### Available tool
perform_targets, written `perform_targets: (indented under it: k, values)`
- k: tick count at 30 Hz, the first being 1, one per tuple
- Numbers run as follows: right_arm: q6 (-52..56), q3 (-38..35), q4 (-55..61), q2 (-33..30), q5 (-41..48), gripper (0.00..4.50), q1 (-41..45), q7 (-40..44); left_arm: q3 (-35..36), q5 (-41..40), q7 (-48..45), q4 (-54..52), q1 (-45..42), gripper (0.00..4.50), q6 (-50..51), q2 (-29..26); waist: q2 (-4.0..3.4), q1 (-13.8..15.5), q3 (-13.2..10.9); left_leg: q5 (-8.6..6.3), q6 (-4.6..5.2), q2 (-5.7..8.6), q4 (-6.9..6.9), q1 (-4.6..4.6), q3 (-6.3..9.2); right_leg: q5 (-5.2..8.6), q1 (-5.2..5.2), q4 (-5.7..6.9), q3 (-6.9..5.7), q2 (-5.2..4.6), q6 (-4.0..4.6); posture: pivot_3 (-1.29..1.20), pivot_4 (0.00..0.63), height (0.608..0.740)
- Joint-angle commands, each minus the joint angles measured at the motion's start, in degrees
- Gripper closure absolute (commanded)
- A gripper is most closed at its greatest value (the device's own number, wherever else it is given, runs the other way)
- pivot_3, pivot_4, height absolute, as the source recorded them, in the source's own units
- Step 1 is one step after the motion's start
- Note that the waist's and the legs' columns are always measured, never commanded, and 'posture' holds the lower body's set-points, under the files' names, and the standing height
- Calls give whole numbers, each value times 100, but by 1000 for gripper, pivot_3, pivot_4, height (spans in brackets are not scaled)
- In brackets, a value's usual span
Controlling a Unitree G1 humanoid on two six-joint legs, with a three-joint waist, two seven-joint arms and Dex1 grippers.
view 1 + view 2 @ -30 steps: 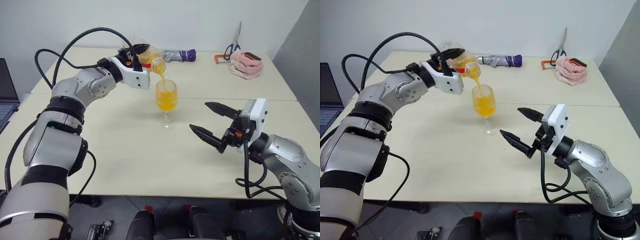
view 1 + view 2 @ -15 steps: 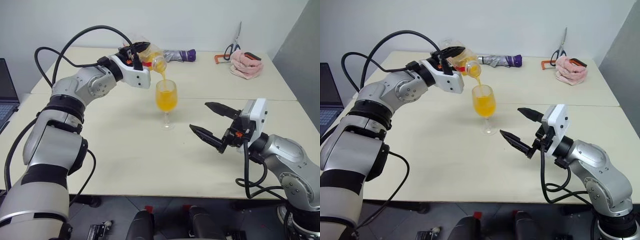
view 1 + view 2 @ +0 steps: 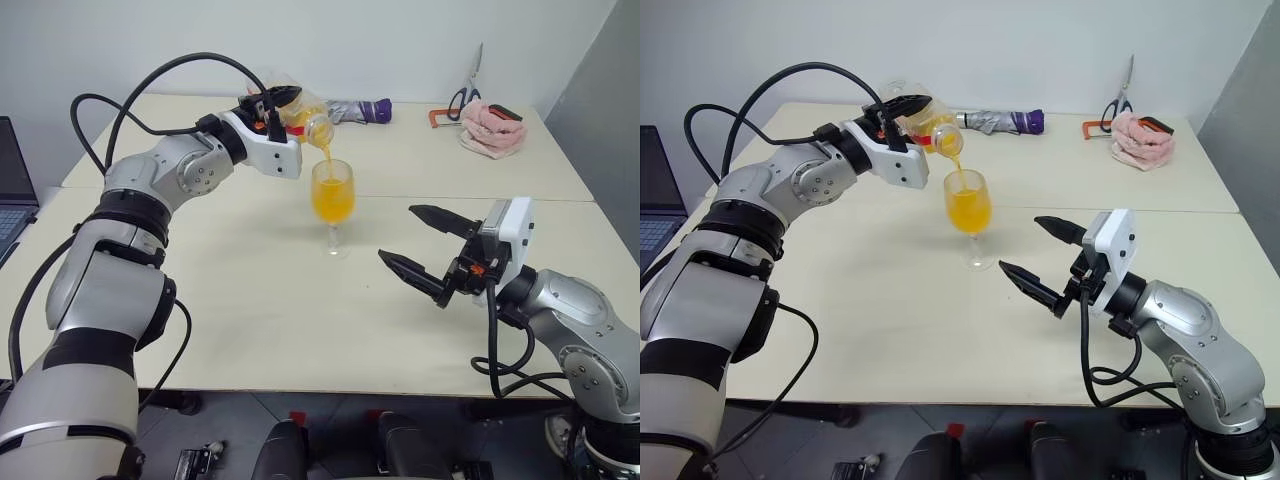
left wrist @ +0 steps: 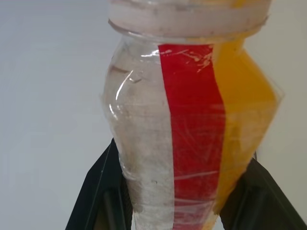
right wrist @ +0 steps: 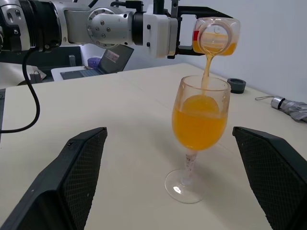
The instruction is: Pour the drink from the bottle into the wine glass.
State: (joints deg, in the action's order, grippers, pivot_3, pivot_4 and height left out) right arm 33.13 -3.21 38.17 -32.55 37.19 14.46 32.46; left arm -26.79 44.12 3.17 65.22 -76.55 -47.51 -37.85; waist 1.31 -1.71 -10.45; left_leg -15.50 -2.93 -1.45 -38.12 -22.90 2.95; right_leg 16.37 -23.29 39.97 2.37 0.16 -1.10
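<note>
From the head camera you see the left gripper [image 3: 283,103] clamped on the tilted bottle [image 3: 306,118], its mouth just above the wine glass [image 3: 333,205] on the table [image 3: 250,300]; the drink [image 3: 332,200] streams into the bowl. The right gripper [image 3: 424,244] hangs beside the glass, jaws wide and empty. Your left wrist view shows black fingers [image 4: 98,191] squeezing the bottle [image 4: 192,120]. Your right wrist view shows the glass [image 5: 200,129] between spread fingers [image 5: 72,177], under the bottle.

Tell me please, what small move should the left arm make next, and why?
Probably tip the bottle back upright soon: the left gripper holds it tilted, the drink streams down, and the wine glass looks well over half full.
</note>
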Motion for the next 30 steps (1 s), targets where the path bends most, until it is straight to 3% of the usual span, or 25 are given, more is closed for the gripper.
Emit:
perform_targets:
  k: [1,9,17,24,30]
  values:
    - [-12,-57,249,-34,84,0,21,-9,115,-124,36,-9,-231,2714,81,-48,0,0,0,0,0,0,0,0,0,0,0,0,0,0,0,0,150,740]
    - [8,-40,252,-24,65,0,59,-35,468,-853,-630,40,-81,2715,318,226,0,1,0,0,0,1,-2,-1,0,0,0,0,0,-1,0,0,150,740]
    - [-52,-11,253,-8,-21,0,125,-69,1247,-2183,-1890,-196,268,2738,708,661,0,-3,0,0,0,1,-3,1,-1,0,0,3,1,0,0,0,150,740]
    - [-37,164,319,-37,-123,0,164,-45,2387,-3821,-3025,-916,764,2738,2283,933,0,-25,0,0,0,-2,-6,1,0,0,0,6,1,1,0,0,150,740]
    - [318,616,296,-38,-89,0,390,-16,3224,-4842,-3298,-2365,1855,2739,4322,830,-2,-71,1,1,0,-8,-8,8,-2,0,0,13,5,3,1,0,150,740]
